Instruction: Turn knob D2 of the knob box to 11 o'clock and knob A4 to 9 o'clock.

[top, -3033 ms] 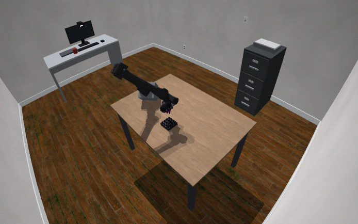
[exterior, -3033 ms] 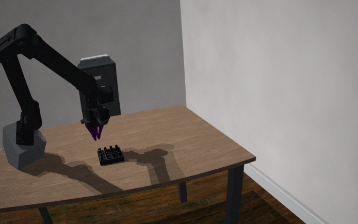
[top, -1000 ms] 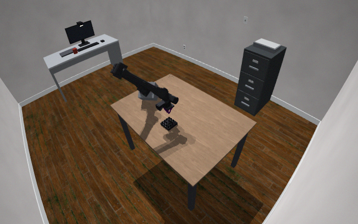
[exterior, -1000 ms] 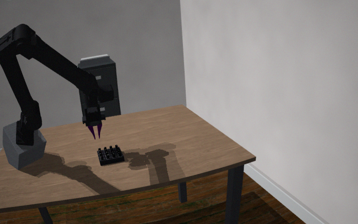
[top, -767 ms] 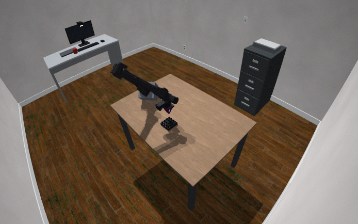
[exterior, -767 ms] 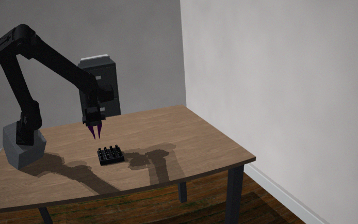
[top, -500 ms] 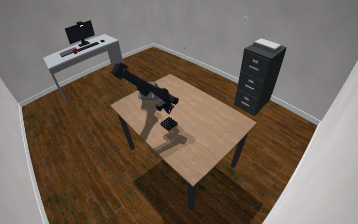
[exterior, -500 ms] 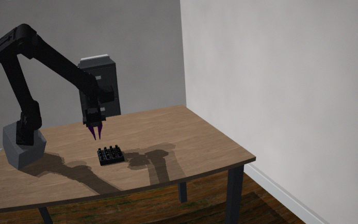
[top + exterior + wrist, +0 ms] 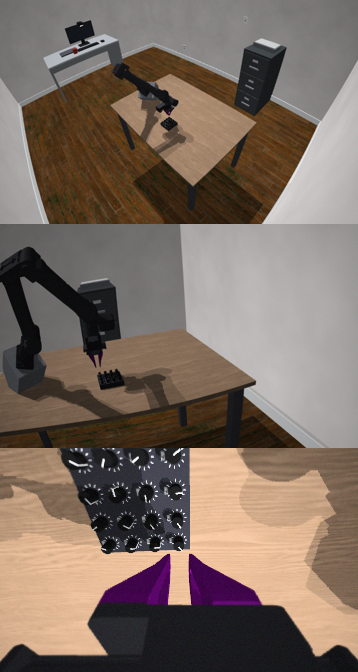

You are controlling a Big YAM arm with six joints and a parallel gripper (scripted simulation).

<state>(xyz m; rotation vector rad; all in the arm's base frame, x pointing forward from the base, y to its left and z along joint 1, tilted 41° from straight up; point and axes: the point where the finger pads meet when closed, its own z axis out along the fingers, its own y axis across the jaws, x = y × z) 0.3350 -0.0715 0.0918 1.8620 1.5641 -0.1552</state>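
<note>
The fingers (image 9: 168,113) (image 9: 97,367), slightly apart and gripping nothing, should pinch each small, probably stiff knob by its sides

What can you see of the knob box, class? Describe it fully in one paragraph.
The knob box is a low, dark, squarish block, perhaps plastic, lying flat on the wooden table. Sixteen round black knobs stand on top in four rows of four, each with a white line and ringed by pale marks. Shadow crosses part of its top. The gripper's purple fingers do not touch it.
</note>
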